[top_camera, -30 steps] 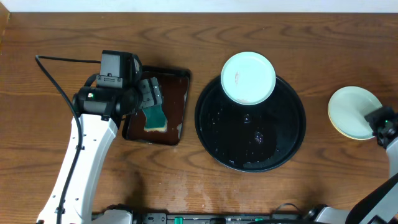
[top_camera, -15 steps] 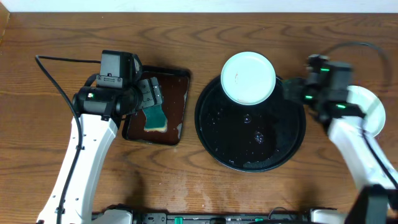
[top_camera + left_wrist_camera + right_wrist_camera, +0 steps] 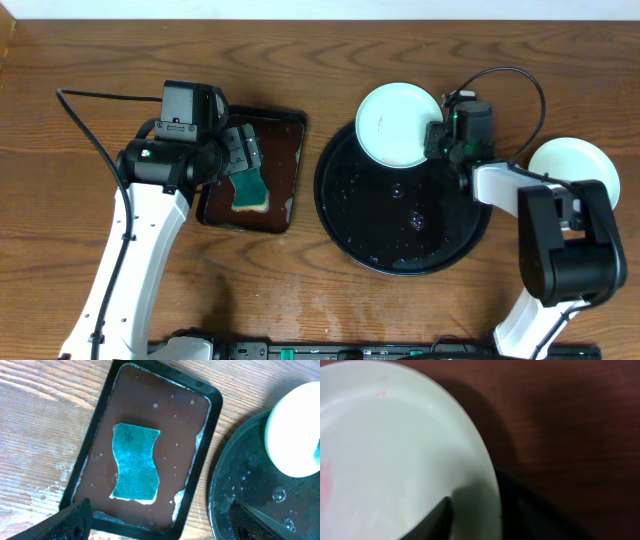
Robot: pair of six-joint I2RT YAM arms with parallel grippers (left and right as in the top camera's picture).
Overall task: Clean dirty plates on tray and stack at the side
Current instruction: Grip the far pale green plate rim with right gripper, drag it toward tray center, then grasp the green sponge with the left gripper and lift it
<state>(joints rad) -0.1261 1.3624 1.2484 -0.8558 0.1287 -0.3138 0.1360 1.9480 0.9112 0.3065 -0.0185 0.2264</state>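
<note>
So the large round glossy black tray [image 3: 400, 240] sits right of centre on the wooden table [image 3: 300, 300]. One small round mint-white plate [image 3: 395, 125] is on its far edge, hanging out past the rim a bit. The right gripper [image 3: 440, 140] is closing on that plate's right side. Just left of the big tray is the smaller rectangular dark brown tray [image 3: 285, 160], with a teal sponge [image 3: 248, 188] lying roughly mid-tray. Well off to the right, straight on the table, there's a pale round plate [image 3: 560, 165]. It might be two stacked, but the arm covers part of it.
</note>
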